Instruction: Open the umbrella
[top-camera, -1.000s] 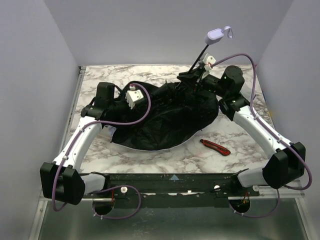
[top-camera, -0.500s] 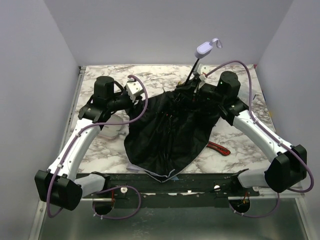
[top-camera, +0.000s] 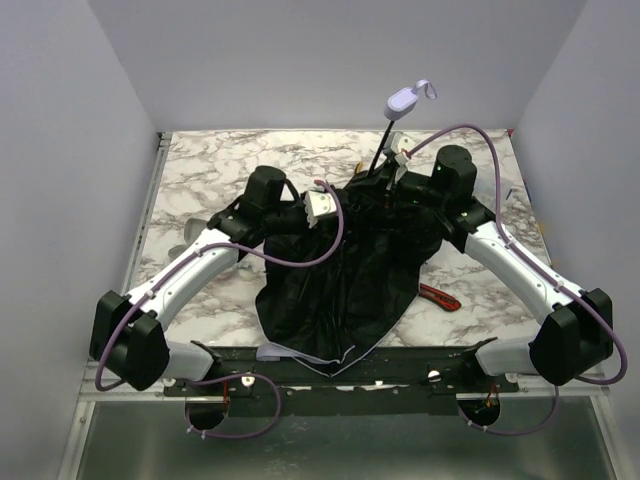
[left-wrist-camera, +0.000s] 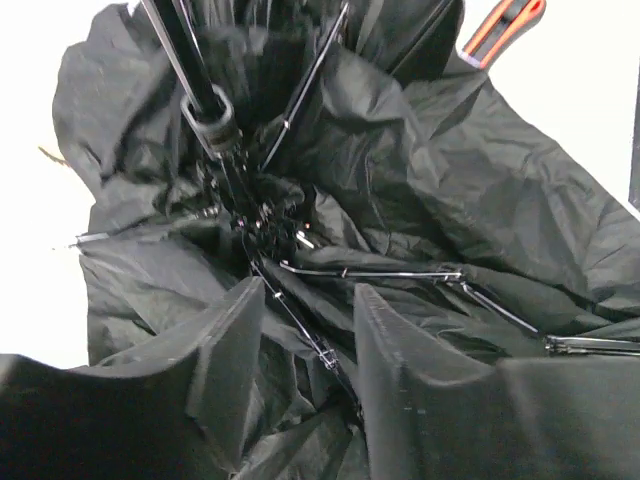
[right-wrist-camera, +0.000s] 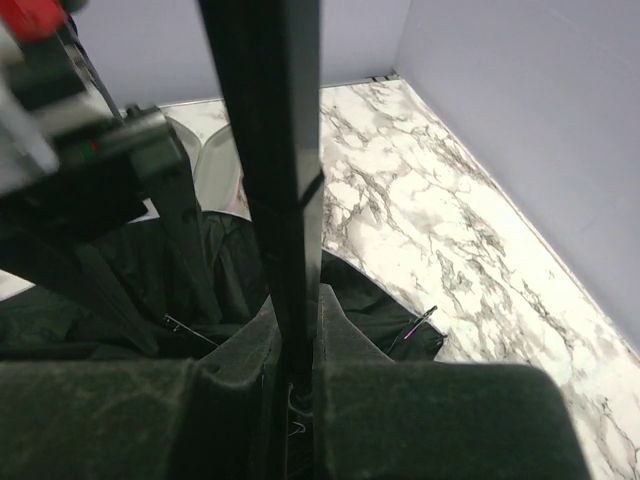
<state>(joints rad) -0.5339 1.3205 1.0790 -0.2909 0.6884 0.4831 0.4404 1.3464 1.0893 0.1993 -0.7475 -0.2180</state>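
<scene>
The umbrella (top-camera: 345, 270) lies partly spread on the marble table, black lining up, a lavender edge at the front. Its thin black shaft (top-camera: 385, 145) rises to the lavender handle (top-camera: 404, 99) with a loop, above the back of the table. My right gripper (top-camera: 393, 175) is shut on the shaft (right-wrist-camera: 275, 180) low down, near the hub. My left gripper (top-camera: 322, 208) is open over the lining, its jaws either side of a thin metal rib (left-wrist-camera: 300, 320). The runner (left-wrist-camera: 210, 125) sits on the shaft in the left wrist view.
A red-and-black utility knife (top-camera: 438, 297) lies on the marble table (top-camera: 210, 160) right of the canopy; its end shows in the left wrist view (left-wrist-camera: 500, 25). Grey walls close in the back and both sides. A black rail (top-camera: 420, 365) runs along the front edge.
The canopy swung from a wide spread to a narrower shape pointing at the front edge. My left gripper moved right, over the lining near the hub. The handle shifted left.
</scene>
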